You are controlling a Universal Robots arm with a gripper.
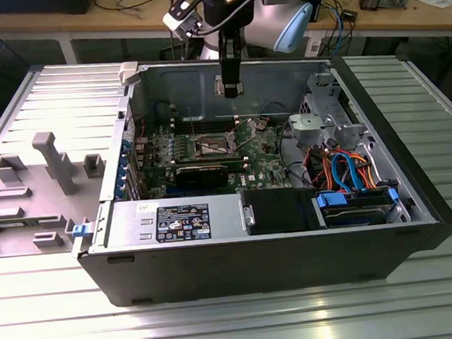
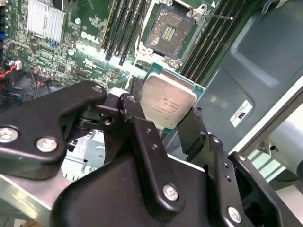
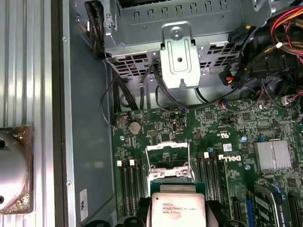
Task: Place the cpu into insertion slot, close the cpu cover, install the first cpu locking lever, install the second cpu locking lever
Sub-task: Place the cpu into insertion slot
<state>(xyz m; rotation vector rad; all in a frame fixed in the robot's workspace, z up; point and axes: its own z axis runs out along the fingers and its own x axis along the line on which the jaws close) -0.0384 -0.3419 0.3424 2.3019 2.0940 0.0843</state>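
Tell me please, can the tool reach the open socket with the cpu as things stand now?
Probably yes. The tool hangs above the board, shut on the cpu; the socket lies bare below, its cpu cover appears swung up, and no cable crosses the way.

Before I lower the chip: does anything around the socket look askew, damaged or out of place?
Nothing stands out. The small square silver-topped cpu is clamped in the black end effector, above the empty, open insertion slot on the green board. The thin silver metal cpu cover is lifted clear.
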